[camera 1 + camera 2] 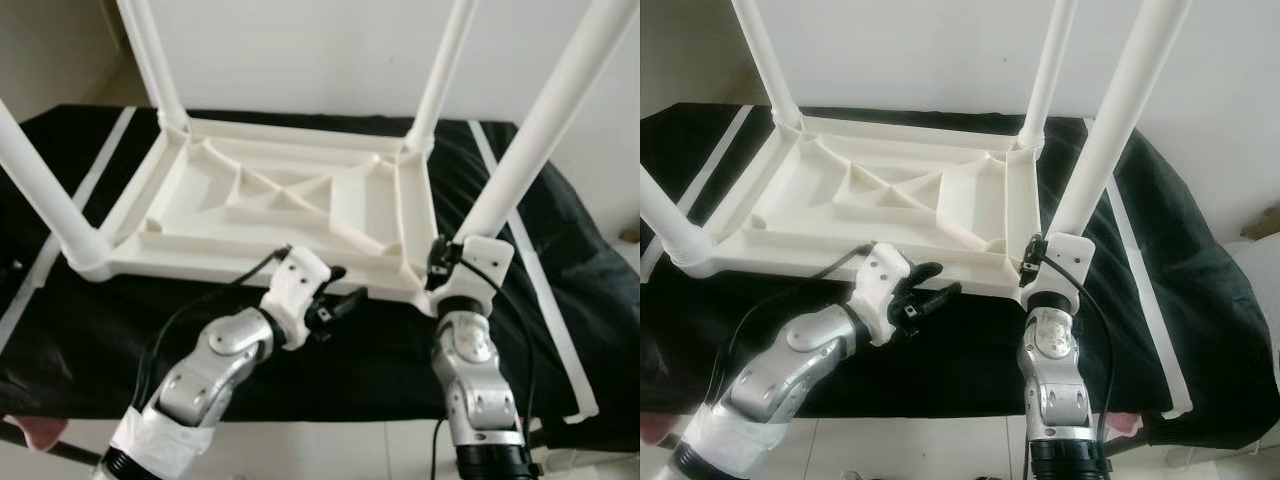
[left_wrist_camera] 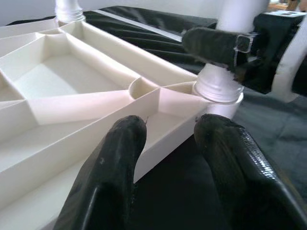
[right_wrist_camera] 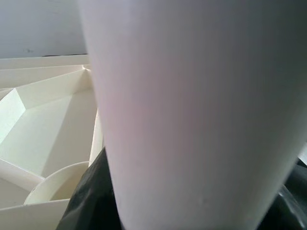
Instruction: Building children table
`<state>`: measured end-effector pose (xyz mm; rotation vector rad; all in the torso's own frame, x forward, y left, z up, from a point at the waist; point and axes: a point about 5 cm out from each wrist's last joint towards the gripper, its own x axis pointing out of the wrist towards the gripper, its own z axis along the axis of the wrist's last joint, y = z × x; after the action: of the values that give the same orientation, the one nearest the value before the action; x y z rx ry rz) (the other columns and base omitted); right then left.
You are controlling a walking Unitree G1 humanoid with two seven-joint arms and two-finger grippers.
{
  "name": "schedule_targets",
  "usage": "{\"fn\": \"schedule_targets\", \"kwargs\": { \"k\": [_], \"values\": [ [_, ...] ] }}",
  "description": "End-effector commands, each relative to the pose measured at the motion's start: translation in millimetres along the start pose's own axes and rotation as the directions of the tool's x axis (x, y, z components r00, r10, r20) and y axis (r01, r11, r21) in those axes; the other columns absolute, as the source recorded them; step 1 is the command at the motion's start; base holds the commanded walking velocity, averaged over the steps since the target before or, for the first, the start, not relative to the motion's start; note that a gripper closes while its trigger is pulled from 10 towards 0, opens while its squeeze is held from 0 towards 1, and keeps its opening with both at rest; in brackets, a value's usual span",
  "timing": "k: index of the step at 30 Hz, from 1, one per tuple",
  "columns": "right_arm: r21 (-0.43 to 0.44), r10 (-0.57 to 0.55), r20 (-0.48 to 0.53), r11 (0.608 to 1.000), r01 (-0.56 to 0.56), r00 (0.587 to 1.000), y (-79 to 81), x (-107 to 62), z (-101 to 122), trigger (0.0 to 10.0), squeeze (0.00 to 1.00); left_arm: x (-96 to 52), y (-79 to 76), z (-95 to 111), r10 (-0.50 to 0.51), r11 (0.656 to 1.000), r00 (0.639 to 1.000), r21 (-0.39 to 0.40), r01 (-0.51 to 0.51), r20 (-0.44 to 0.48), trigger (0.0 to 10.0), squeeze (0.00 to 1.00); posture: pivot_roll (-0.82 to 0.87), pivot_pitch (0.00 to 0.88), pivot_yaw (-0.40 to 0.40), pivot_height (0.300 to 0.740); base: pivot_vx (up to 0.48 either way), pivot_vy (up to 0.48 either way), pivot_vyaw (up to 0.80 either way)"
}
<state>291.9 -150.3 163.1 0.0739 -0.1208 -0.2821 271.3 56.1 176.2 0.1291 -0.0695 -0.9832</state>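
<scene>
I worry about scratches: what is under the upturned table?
The table top lies face down on a black cloth with white stripes. What the cloth rests on is covered. The right gripper grips the near right leg; the left gripper hovers open at the rim.

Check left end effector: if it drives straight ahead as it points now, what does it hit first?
Likely the near-right table leg at its socket, where the right end effector grips. The left end effector, open, straddles the tabletop's rim; depth unclear.

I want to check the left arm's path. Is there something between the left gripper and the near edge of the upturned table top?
Nothing visible stands between them. The left gripper is open and hovers just in front of the table top's near rim, over the black cloth. The right gripper is at the near right leg, off to the side.
</scene>
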Motion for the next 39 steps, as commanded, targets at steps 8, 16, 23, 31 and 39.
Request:
{"fn": "schedule_targets", "kwargs": {
  "k": [8, 16, 23, 31, 39],
  "values": [
    [0.004, -0.012, -0.104, 1.000, 0.012, 0.994, -13.8, -12.9, -23, 10.0, 1.00, -2.4, 1.4, 0, -0.018, 1.000, 1.000, 0.002, 0.018, -0.003, 10.0, 0.00, -0.12, 0.162, -0.006, 0.740, 0.000, 0.000, 0.00],
    [-0.047, 0.026, -0.053, 0.998, -0.029, 0.998, -19.1, -25.9, -17, 10.0, 0.98, -3.9, 1.8, 5, 0.003, 1.000, 1.000, -0.006, -0.002, 0.022, 10.0, 0.00, -0.12, 0.159, -0.020, 0.740, 0.000, 0.000, 0.00],
    [-0.102, 0.051, -0.020, 0.993, -0.053, 0.999, -36.3, -45.3, -11, 10.0, 0.00, -15.9, 0.6, 4, 0.002, 1.000, 1.000, -0.008, -0.002, 0.007, 10.0, 0.00, -0.13, 0.153, -0.025, 0.740, 0.000, 0.000, 0.00],
    [-0.140, 0.096, -0.024, 0.985, -0.098, 0.995, -44.6, -60.8, -10, 10.0, 0.00, -30.5, 0.8, 1, 0.007, 1.000, 1.000, 0.011, -0.007, -0.018, 10.0, 0.00, -0.13, 0.150, -0.025, 0.740, 0.000, 0.000, 0.00],
    [-0.153, 0.162, -0.065, 0.973, -0.171, 0.985, -47.1, -78.9, -14, 10.0, 0.00, -53.3, 7.1, -5, 0.023, 0.999, 0.996, 0.036, -0.020, -0.091, 10.0, 0.00, -0.12, 0.142, -0.017, 0.740, 0.000, 0.000, 0.00]
  ]
}}
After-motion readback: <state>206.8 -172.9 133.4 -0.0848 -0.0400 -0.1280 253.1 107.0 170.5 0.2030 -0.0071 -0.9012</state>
